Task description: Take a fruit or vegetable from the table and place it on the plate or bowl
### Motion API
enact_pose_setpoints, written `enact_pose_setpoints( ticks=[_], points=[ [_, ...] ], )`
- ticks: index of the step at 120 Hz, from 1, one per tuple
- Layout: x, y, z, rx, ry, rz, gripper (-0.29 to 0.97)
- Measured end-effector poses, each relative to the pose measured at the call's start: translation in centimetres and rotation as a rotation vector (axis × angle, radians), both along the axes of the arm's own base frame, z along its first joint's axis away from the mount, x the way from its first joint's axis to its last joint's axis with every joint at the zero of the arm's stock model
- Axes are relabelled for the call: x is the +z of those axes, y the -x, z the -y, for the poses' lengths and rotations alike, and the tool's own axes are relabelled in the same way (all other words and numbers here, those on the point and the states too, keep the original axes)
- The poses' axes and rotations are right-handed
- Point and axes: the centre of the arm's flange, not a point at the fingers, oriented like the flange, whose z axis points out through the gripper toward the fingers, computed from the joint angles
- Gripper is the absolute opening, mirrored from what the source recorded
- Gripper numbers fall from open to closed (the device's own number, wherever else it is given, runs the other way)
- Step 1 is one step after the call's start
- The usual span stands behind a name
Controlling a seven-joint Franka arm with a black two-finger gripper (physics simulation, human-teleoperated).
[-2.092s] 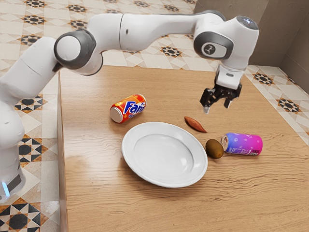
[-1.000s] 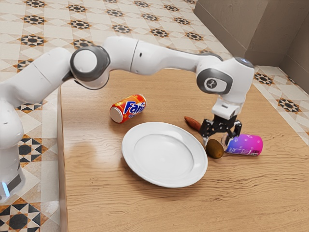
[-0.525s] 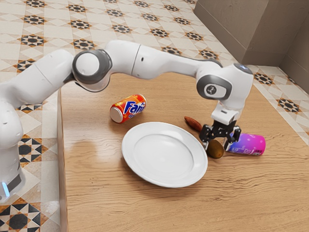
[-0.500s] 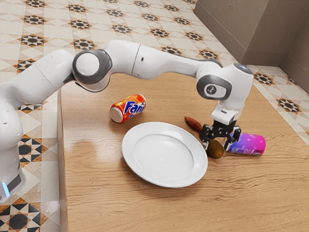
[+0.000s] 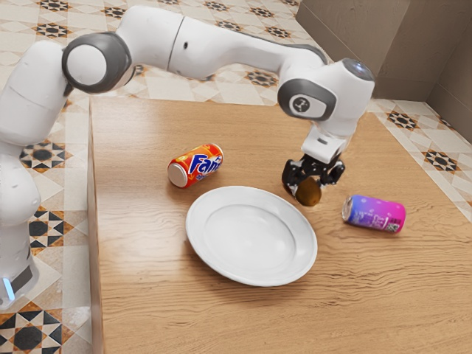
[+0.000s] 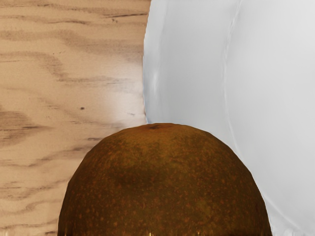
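**Clerk:** Item one, the task's fruit. What is hard to read?

**Keeper:** The kiwi (image 5: 308, 193). In the exterior view its top is covered by the gripper (image 5: 310, 179), so only the lower half hangs out below the black fingers (image 5: 290, 177). In the wrist view the kiwi (image 6: 165, 182) is cut off by the frame's edge, leaving a dome. Whether its underside clears the wood cannot be told for certain.

**Clerk:** Appearance?

**Keeper:** Olive-brown, rounded skin, finely speckled and mottled darker in patches. There is a small dark spot at the crown in the wrist view.

**Clerk:** State of the pincer?

**Keeper:** Pinching the kiwi, one finger on either side, pointing downward.

**Clerk:** Location?

**Keeper:** In the gripper, just at the far rim of the white plate (image 5: 221, 228), toward the exterior view's right. From the wrist view the fruit straddles the line where the plate (image 6: 197, 64) meets the wooden table (image 6: 64, 73).

**Clerk:** Item two, the plate?

**Keeper:** Round, white and shallow, with nothing lying on it. The wrist view cuts off most of it, leaving a curved rim and part of the well.

**Clerk:** Other stock on the table (image 5: 147, 243)?

**Keeper:** An orange Fanta can (image 5: 195, 164) on its side, beyond the plate toward the exterior view's left. A purple-pink can (image 5: 374, 214) on its side, near the plate toward the exterior view's right and apart from the gripper. Its label cannot be read.

**Clerk:** The arm?

**Keeper:** The white arm (image 5: 221, 48) enters from the exterior view's left. Its base is cut off at the frame's edge.
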Motion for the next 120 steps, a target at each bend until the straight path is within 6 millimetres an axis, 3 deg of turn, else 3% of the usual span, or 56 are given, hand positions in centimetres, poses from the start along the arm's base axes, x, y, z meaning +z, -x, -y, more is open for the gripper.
enact_pose_setpoints(
  ticks=[13, 22, 39, 57, 61, 76, 92, 97, 110, 120],
  points=[
    [7.8, 7.1, 2.4, 0.087, -0.079, 0.093, 0.27],
    [9.4, 9.7, 5.1, 0.126, -0.057, 0.107, 0.28],
    [6.2, 12.3, 7.7, 0.232, -0.011, -0.004, 0.27],
    [2.7, 13.4, 8.1, 0.353, 0.010, -0.109, 0.27],
    [2.4, 13.5, 8.0, 0.379, 0.014, -0.120, 0.27],
    [2.0, 13.3, 7.2, 0.467, 0.026, -0.143, 0.51],
    [2.2, 13.2, 6.6, 0.540, 0.028, -0.143, 0.61],
    [4.0, 13.0, 6.4, 0.561, 0.032, -0.105, 0.63],
    [13.1, 12.7, 4.9, 0.602, 0.003, 0.119, 0.66],
    [15.0, 12.9, 4.2, 0.665, 0.028, 0.139, 0.67]
  ],
)
